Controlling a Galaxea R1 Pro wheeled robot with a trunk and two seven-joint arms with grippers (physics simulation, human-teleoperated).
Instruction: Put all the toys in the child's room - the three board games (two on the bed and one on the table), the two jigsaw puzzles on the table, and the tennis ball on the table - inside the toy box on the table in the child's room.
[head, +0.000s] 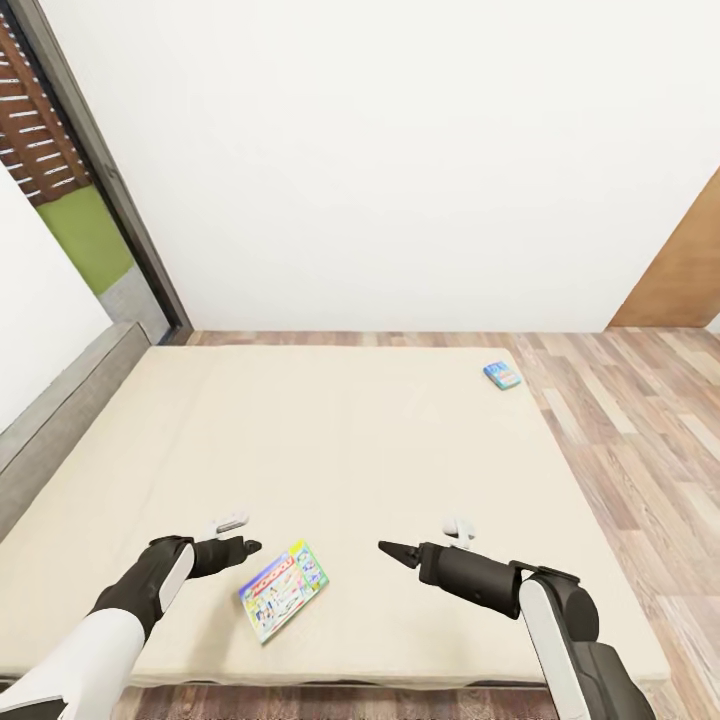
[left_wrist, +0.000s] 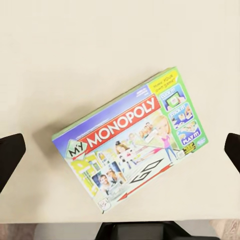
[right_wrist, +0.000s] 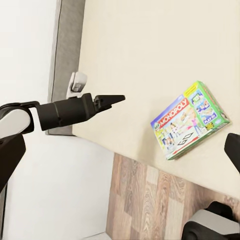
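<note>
Head view: both arms reach over the bed, with two board games lying on the mattress and none picked up.

The Monopoly box (head: 284, 590) lies flat and askew near the front edge of the bed (head: 350, 450), between the two arms and closer to the left gripper (head: 245, 547). In the left wrist view the box (left_wrist: 132, 140) sits between that gripper's fingertips, which stand wide apart at the picture's sides and touch nothing. The right gripper (head: 392, 549) hangs over the mattress just beside the box; whether its fingers are spread or closed I cannot tell. A smaller blue game box (head: 502, 374) rests near the far right corner of the bed. Judging from this, the task is at an early stage: both bed games are still to be lifted and carried.
</note>
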